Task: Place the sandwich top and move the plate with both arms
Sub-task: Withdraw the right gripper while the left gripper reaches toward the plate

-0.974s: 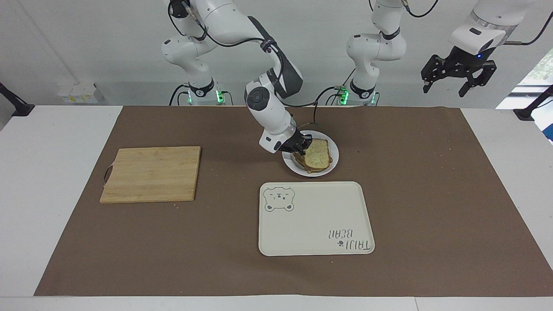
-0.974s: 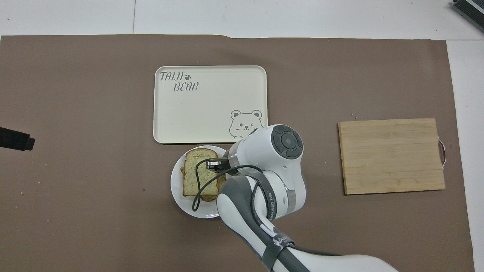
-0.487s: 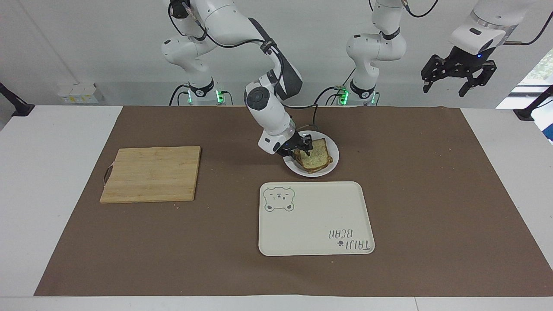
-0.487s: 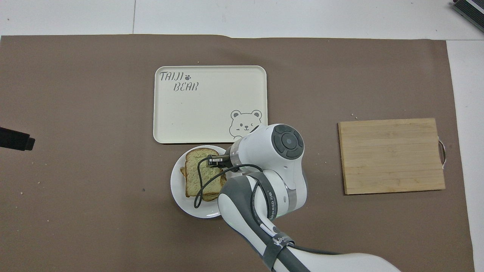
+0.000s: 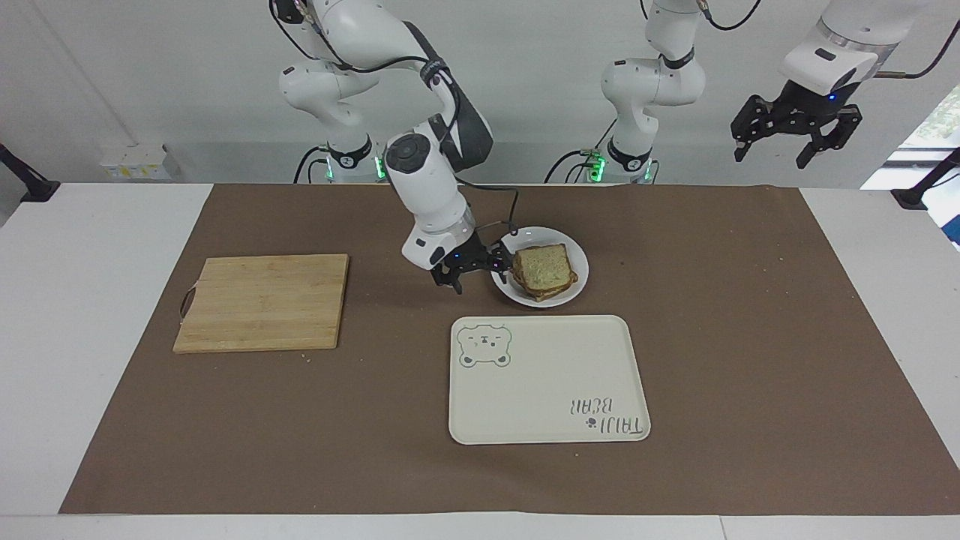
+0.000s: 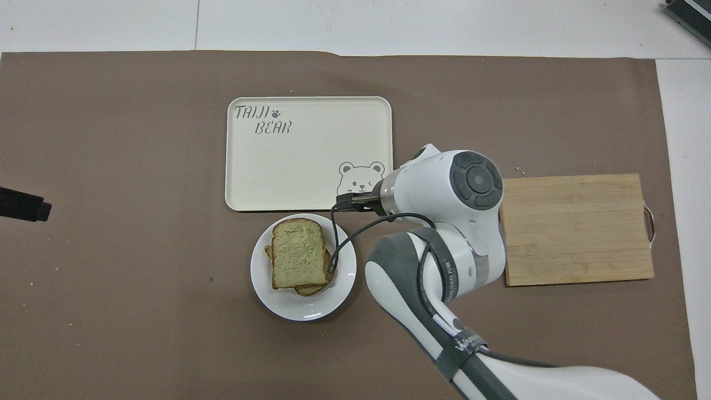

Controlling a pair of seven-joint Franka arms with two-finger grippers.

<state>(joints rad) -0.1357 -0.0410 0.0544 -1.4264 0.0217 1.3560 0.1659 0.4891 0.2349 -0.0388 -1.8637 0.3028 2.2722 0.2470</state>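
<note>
The sandwich top point(image 5: 545, 264) point(image 6: 298, 251), a pale greenish slice with a brown crust, lies flat on a stack of bread on the small white plate point(image 5: 574, 289) point(image 6: 303, 308). My right gripper point(image 5: 477, 276) hangs low just beside the plate, toward the right arm's end of the table. It is open with nothing between its fingers and clear of the bread. In the overhead view the wrist covers most of that gripper point(image 6: 355, 201). My left gripper point(image 5: 791, 146) waits high at the left arm's end, open and empty.
A cream tray point(image 5: 547, 379) point(image 6: 308, 155) with a bear drawing lies just farther from the robots than the plate. A wooden cutting board point(image 5: 262, 300) point(image 6: 575, 228) sits toward the right arm's end. Brown paper covers the table.
The right gripper opened and let go of the slice, which settled flat on the stack. It then drew back off the plate toward the cutting board. The left arm has not moved.
</note>
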